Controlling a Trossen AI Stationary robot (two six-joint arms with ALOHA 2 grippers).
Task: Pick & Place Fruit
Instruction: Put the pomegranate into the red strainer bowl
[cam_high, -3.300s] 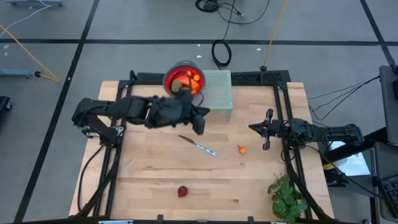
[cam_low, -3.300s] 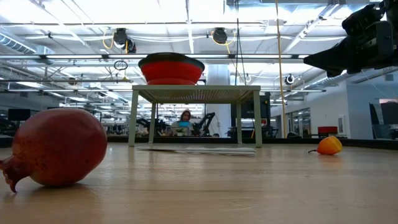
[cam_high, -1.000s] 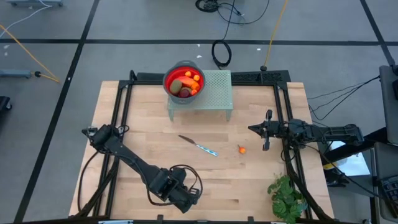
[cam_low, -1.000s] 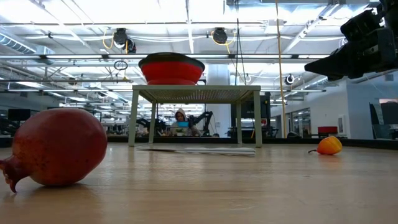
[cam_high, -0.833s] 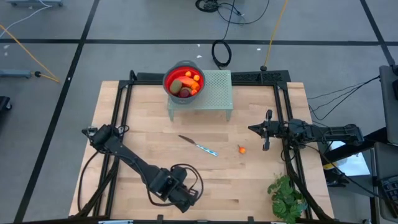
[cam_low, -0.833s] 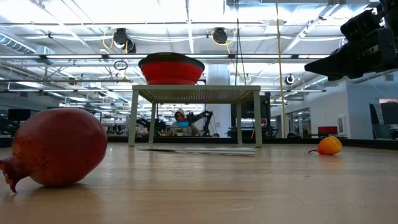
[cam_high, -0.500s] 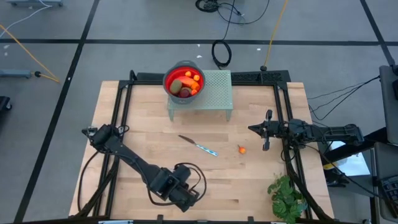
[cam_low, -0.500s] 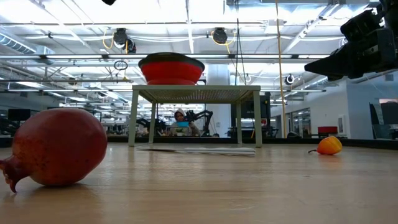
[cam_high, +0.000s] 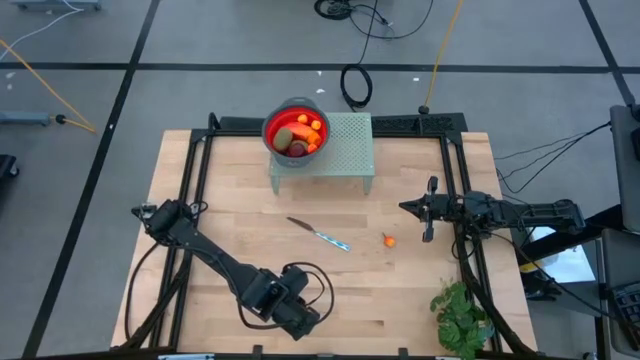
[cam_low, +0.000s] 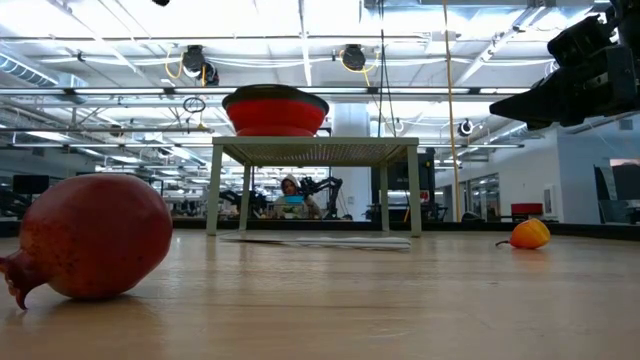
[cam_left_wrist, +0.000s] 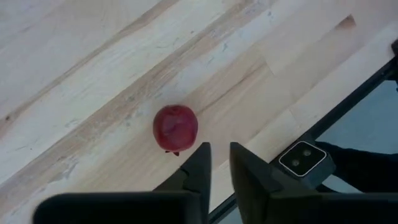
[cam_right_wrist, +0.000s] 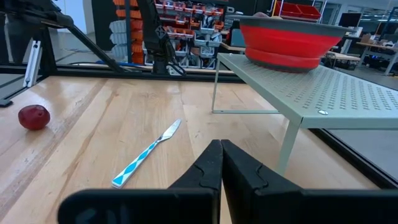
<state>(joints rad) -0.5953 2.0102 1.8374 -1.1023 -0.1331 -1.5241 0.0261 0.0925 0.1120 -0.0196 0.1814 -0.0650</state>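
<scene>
In the high view the left end effector hangs at the lower centre of the worktop, directly over the dark red fruit. Its wrist view shows the fruit just ahead of fingers slightly parted, holding nothing. The right end effector waits at right, pressed together. No legible writing.

You have a wooden surface; on it lie a knife, a small orange fruit, a red fruit, a green rack and a leafy plant.
</scene>
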